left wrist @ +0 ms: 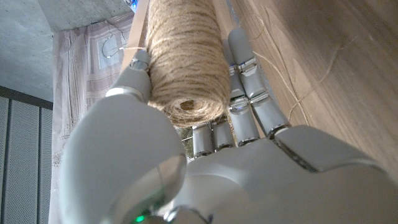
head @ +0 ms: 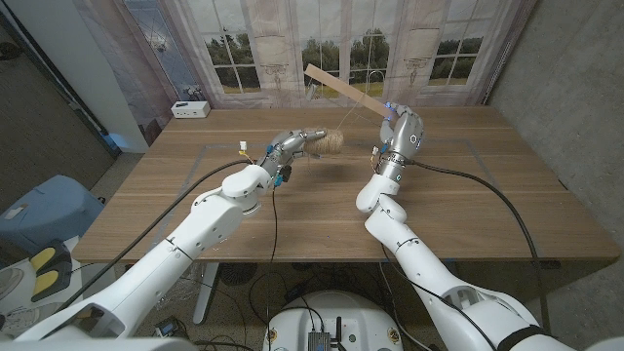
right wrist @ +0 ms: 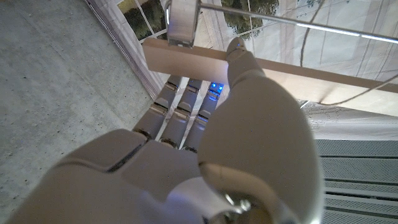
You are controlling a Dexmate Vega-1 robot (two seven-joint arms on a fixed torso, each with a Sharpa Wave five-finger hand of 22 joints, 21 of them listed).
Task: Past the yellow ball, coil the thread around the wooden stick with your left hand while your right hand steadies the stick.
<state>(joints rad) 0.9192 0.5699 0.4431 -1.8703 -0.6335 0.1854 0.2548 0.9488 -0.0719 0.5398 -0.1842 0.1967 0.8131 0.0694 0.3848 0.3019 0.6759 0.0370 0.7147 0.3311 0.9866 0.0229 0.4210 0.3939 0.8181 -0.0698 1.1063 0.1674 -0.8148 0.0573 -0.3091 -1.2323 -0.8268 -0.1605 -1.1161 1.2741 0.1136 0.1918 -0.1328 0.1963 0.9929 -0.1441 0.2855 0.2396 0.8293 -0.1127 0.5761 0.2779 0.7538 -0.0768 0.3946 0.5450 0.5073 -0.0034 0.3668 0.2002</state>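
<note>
My left hand (head: 295,146) grips a spool of brown jute thread (head: 332,141) well above the table's far middle. In the left wrist view the spool (left wrist: 186,56) sits between the thumb and fingers (left wrist: 249,87), and a loose strand of thread (left wrist: 292,87) lies on the wood. My right hand (head: 405,129) is raised to the right of the spool and holds the flat wooden stick (head: 343,88), which slants up and to the left above the spool. The right wrist view shows the stick (right wrist: 186,59) clamped between the fingers and the thumb (right wrist: 249,74).
The wooden table (head: 312,214) reaches back to a curtained window. A small white box (head: 190,109) stands at its far left corner. Off the table's left side is a blue seat (head: 44,210). Cables hang along both arms.
</note>
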